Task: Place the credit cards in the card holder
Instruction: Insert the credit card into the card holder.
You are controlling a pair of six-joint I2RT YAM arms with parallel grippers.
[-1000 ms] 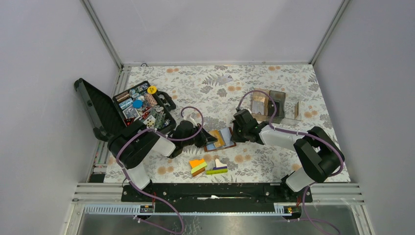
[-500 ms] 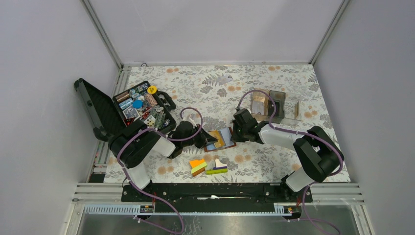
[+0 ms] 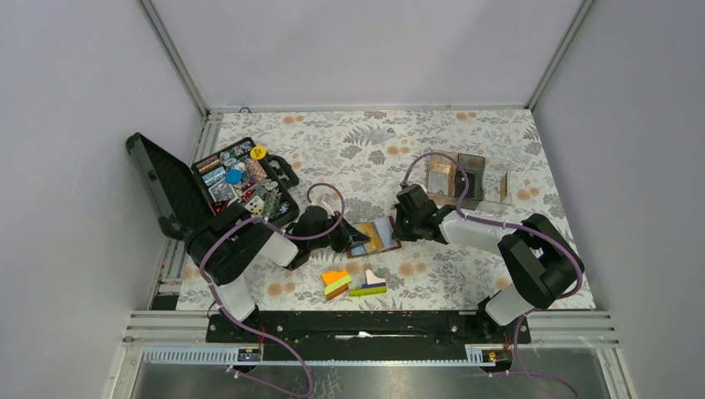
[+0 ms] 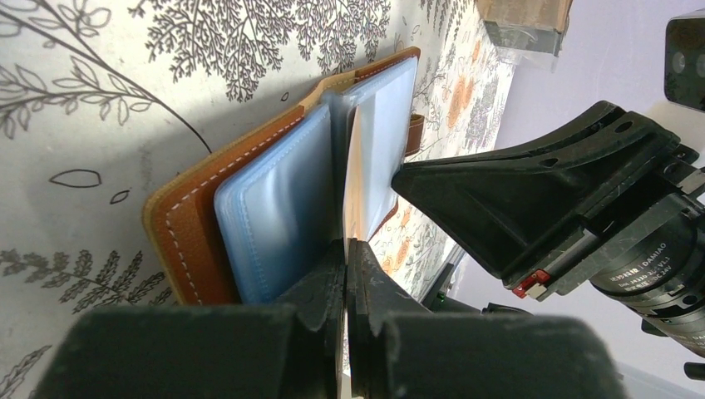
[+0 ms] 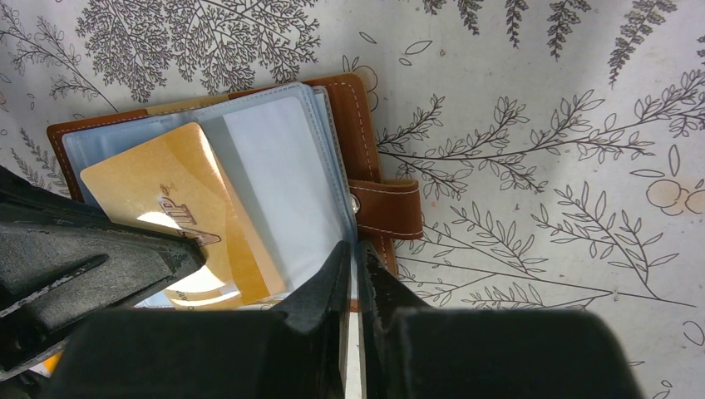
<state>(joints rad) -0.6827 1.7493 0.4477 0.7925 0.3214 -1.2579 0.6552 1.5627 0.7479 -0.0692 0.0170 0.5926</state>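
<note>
Where the two arms meet over the floral table (image 3: 465, 133), the brown card holder (image 3: 386, 231) lies open, its clear sleeves fanned. The left gripper (image 4: 345, 249) is clamped on a gold card (image 5: 187, 195), which shows only edge-on from its own wrist. The right gripper (image 5: 349, 249) pinches one clear sleeve (image 5: 274, 174) by its edge. From above, both grips are too small to read.

Raised lettering on the gold card (image 5: 170, 195), left of centre in the right wrist view, looks like "VIP", the first letter unclear. At the lower right of the left wrist view, a black motor housing (image 4: 657, 278) bears tiny white print, roughly "DAHAO" and "24V".
</note>
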